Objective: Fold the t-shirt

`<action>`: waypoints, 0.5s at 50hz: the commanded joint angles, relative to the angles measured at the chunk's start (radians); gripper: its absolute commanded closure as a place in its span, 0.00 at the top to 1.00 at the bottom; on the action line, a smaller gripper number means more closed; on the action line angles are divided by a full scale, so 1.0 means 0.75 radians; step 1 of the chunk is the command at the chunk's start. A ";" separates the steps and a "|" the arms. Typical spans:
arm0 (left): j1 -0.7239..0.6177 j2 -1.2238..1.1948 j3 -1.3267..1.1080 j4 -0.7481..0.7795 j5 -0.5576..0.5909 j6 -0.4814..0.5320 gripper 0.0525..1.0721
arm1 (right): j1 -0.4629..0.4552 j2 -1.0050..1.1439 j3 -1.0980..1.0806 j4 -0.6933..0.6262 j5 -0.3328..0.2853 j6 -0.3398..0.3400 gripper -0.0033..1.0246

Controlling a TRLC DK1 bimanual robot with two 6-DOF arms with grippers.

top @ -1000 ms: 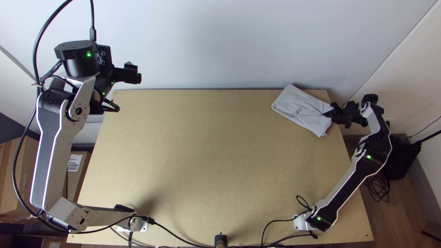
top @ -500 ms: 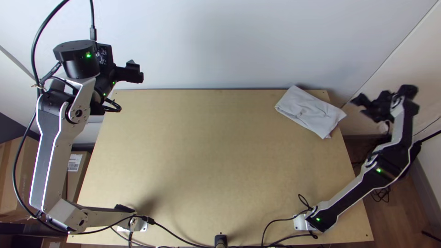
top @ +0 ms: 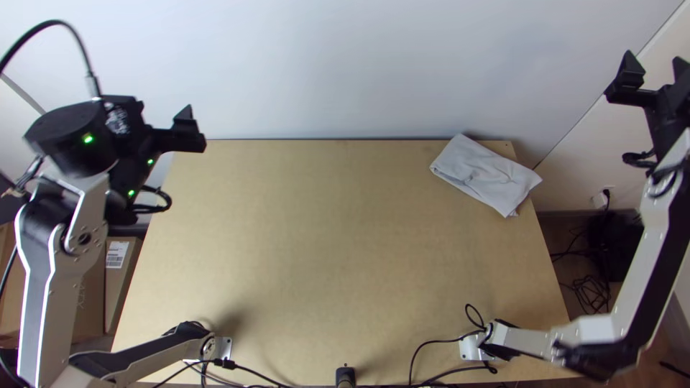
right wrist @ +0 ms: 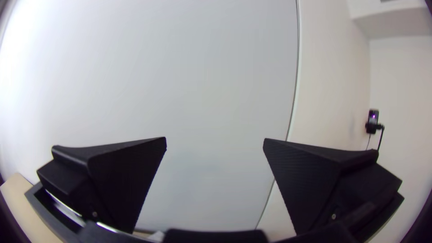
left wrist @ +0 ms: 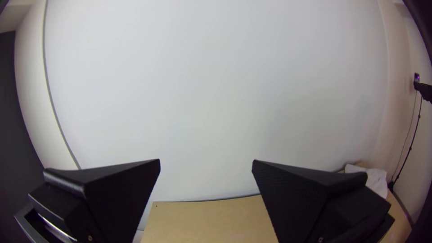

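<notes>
1. T-shirt (top: 481, 172) first: we see it at the table's far right corner, folded into a small, slightly rumpled packet set at a slant, with one corner poking past the right edge.
2. Table (top: 338, 237): we have a pale, flat wooden board here, with tiny dark dots near its far corners and black cables (top: 431, 343) along the near edge.
3. Left gripper (top: 188, 131): in the top view we find it up by the far left corner; its own wrist view gives us its two fingers wide apart, with nothing between them.
4. Right gripper (top: 655, 70): we see it high at the top view's right side, well apart from the T-shirt, also spread wide and holding nothing.
5. Room: behind the table we face a smooth white wall (top: 345, 65), meeting a cream side wall (top: 582, 154) on the right, where a plug (top: 602, 197) sits low down. Beyond the table's right edge we make out brown floor and a tangle of thin black leads (top: 591, 291).
6. Print: to the left we have cardboard boxes (top: 86, 309), one bearing a white label (top: 116, 254) with dark marks too small for us to read.
</notes>
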 commanded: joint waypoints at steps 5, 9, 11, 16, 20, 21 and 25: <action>0.032 -0.311 -0.181 0.126 -0.002 -0.033 0.96 | 0.171 -0.424 -0.444 0.374 0.046 0.009 0.96; 0.034 -0.464 -0.345 0.273 -0.002 0.037 0.96 | 0.190 -0.543 -0.585 0.507 0.048 0.091 0.96; 0.034 -0.548 -0.433 0.347 0.000 0.049 0.96 | 0.192 -0.584 -0.626 0.518 0.048 0.101 0.96; 0.021 -0.777 -0.736 0.607 0.045 0.192 0.96 | 0.226 -0.684 -0.728 0.538 0.048 0.109 0.96; 0.019 -0.937 -0.924 0.699 0.141 0.258 0.96 | 0.251 -0.772 -0.832 0.601 0.071 0.109 0.96; 0.017 -0.969 -0.956 0.711 0.145 0.260 0.96 | 0.255 -0.797 -0.865 0.626 0.073 0.109 0.96; 0.036 -1.076 -1.077 0.797 0.139 0.258 0.96 | 0.263 -0.882 -0.990 0.712 0.085 0.115 0.96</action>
